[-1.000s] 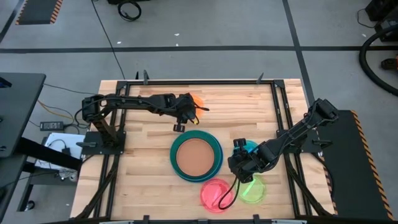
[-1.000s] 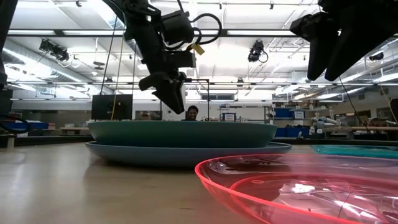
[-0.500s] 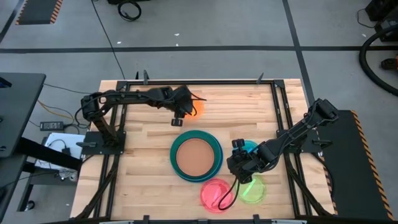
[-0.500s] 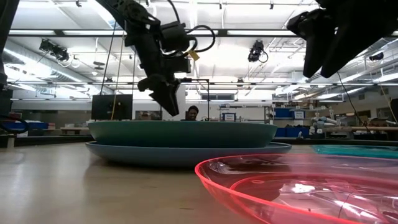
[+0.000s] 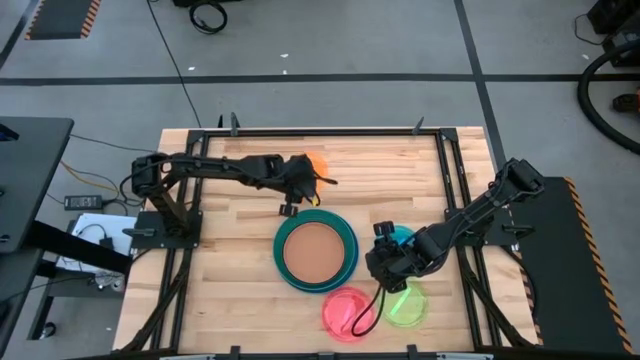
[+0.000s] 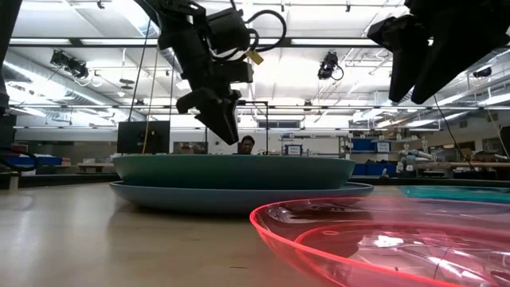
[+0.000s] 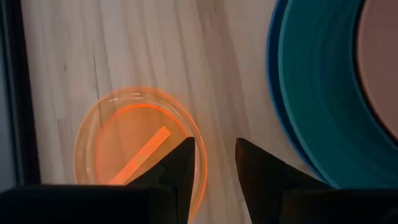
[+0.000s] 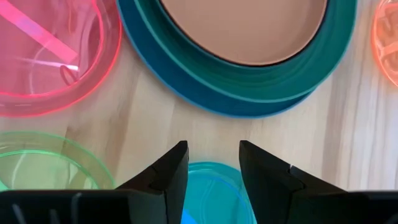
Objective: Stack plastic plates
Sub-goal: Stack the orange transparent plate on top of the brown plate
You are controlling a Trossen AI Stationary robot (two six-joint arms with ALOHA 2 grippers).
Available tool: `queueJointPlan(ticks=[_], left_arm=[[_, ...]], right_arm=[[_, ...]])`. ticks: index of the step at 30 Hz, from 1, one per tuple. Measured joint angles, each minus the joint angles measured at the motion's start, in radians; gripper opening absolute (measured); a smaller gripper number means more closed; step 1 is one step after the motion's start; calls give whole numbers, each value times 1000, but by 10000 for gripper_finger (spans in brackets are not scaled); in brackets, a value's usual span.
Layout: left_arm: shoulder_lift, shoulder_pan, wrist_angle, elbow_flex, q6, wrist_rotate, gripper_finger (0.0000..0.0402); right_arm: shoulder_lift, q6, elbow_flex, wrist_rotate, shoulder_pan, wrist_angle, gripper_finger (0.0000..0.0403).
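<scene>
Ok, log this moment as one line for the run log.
stack: tan on teal on blue | left pincer: open, above orange plate rim | right pincer: open, above cyan plate | pink plate, lime plate: unstacked

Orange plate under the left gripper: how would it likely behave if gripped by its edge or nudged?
The orange plate looks thin and see-through, so probably light and a bit flexible. Lying flat on the smooth wooden table, it may slide rather than tip if pushed. The open left gripper would likely need to catch its low rim.

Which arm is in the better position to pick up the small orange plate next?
Probably the left. The left gripper hangs open directly over the orange plate, one finger at its rim. The right gripper is far across the table, over the cyan plate.
</scene>
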Motion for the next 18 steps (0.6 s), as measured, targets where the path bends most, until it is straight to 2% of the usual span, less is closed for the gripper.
queueJointPlan(ticks=[4,18], left_arm=[[0,-24,-37,0,-2,-44,123],[0,0,-239,0,-82,-56,123]], right_arm=[[0,-1,0,2,-1,2,153],[0,-46,0,1,-29,23,153]])
